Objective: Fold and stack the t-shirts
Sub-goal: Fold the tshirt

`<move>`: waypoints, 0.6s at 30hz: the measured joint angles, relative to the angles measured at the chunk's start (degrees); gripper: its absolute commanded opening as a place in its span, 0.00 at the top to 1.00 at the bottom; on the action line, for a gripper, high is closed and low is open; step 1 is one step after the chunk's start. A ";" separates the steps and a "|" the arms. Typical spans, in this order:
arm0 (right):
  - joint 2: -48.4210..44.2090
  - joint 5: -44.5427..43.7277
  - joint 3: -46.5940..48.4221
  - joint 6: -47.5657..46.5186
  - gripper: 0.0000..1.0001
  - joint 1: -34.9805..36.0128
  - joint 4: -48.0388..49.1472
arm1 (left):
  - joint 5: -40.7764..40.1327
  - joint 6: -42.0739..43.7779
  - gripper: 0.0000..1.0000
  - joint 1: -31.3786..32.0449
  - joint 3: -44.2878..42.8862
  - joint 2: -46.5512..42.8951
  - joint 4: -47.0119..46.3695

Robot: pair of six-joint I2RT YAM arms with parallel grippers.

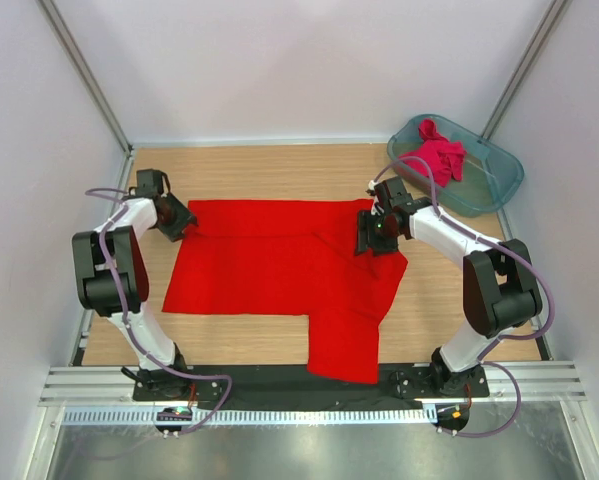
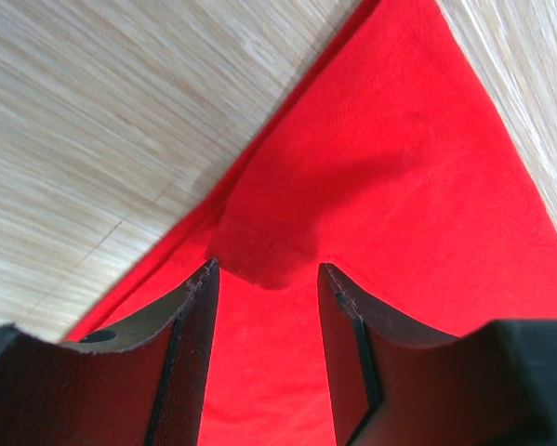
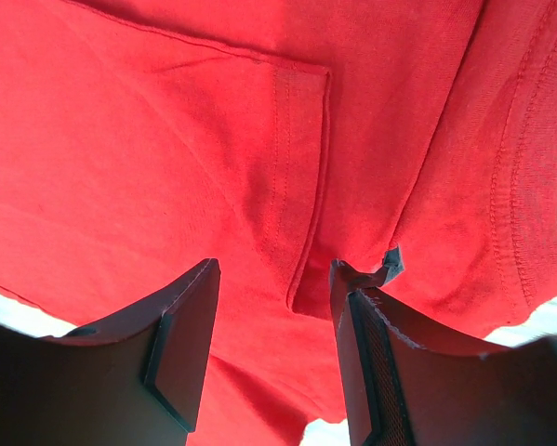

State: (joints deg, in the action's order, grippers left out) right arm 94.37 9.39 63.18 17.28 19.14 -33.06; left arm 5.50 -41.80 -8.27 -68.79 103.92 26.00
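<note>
The bright red t-shirt (image 1: 279, 265) lies flat on the wooden table (image 1: 279, 160), with one part reaching down toward the front edge. My left gripper (image 1: 176, 220) is at the shirt's far left corner. In the left wrist view it (image 2: 264, 269) is open, jaws apart over the red cloth (image 2: 390, 186). My right gripper (image 1: 369, 235) is at the shirt's far right part. In the right wrist view it (image 3: 271, 269) is open above a stitched sleeve hem (image 3: 301, 186). The crimson-pink t-shirt (image 1: 441, 155) lies crumpled in the tub.
The translucent teal tub (image 1: 499, 185) stands at the table's far right corner. Bare wood (image 2: 101, 121) lies left of the shirt's corner. White walls enclose the table on three sides. A black strip and metal rail run along the front edge.
</note>
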 measured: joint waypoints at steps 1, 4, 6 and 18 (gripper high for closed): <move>0.00 0.00 0.00 -0.15 0.43 0.00 -0.09 | -0.09 -0.07 0.53 0.00 -0.22 0.24 -0.07; 0.00 0.02 0.00 -0.57 0.43 0.00 -0.33 | -0.48 -0.33 0.57 0.00 -1.44 1.27 -0.09; 0.00 0.04 0.00 -0.70 0.43 0.00 -0.48 | -0.61 -0.63 0.63 0.00 -2.21 1.84 -0.15; 0.00 0.63 0.02 -0.90 0.44 0.00 -0.85 | -4.66 6.27 1.00 2.86 -6.14 2.84 1.75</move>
State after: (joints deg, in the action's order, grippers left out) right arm 94.37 10.02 63.20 16.38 19.14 -33.91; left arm 0.84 -35.53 -5.41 -74.94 106.76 27.75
